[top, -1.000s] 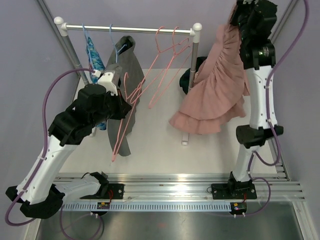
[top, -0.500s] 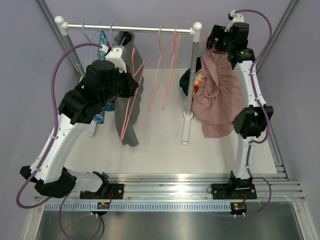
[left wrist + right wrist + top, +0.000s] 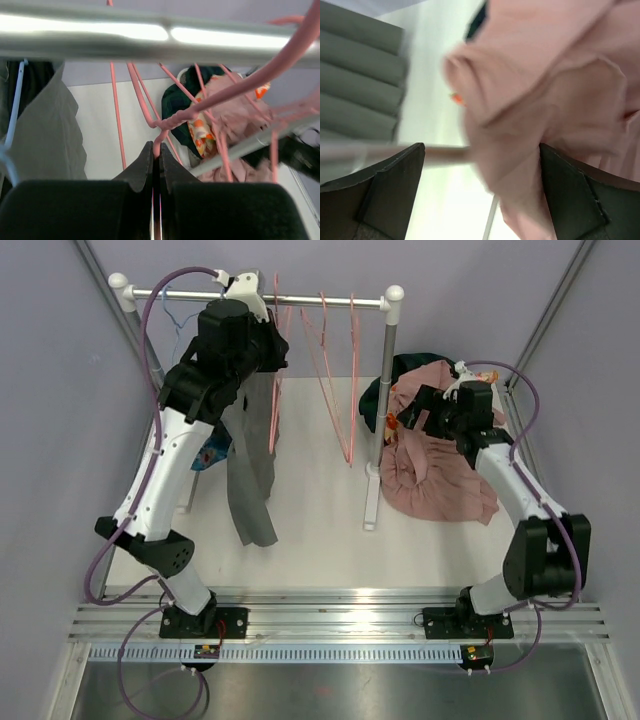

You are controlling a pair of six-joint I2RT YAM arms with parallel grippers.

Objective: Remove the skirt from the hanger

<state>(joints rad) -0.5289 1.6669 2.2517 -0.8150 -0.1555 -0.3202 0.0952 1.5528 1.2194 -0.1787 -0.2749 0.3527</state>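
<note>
Left wrist view, left gripper [image 3: 156,152]: jaws pressed together on the twisted neck of the pink hanger [image 3: 172,120], just under the rail [image 3: 100,30].
Pink hanger: bare wire with no cloth on it. Whether its hook sits over the rail cannot be told.
Right gripper [image 3: 481,150]: fingers spread wide and pinching nothing. Pink cloth shows beyond the gap.
Skirt [image 3: 432,480]: off the hanger, crumpled on the table [image 3: 310,530] to the right of the rack post [image 3: 386,390], against a heap of dark and patterned clothes [image 3: 400,370].
Step in hand (judgement): the removal looks done. What is left is to seat the hook on the rail and lift the right arm clear.
Technique, left arm: carry the hook over the top of the rail and lower it until the wire bears its own weight, then part the jaws. Keep the neck upright so the hook does not twist off.
Technique, right arm: rise straight up with the fingers spread, so no fold catches on a fingertip.
Edges, left side: the grey garment [image 3: 245,460] hangs just beside and below the gripper. The spare pink hangers [image 3: 335,390] hang near on the other side.
Edges, right side: the rack post stands near on the inner side and the slanted frame strut [image 3: 545,320] on the outer.
Open room: table surface shows between the grey garment and the post. For both arms the free path looks to be back toward the bases.
</note>
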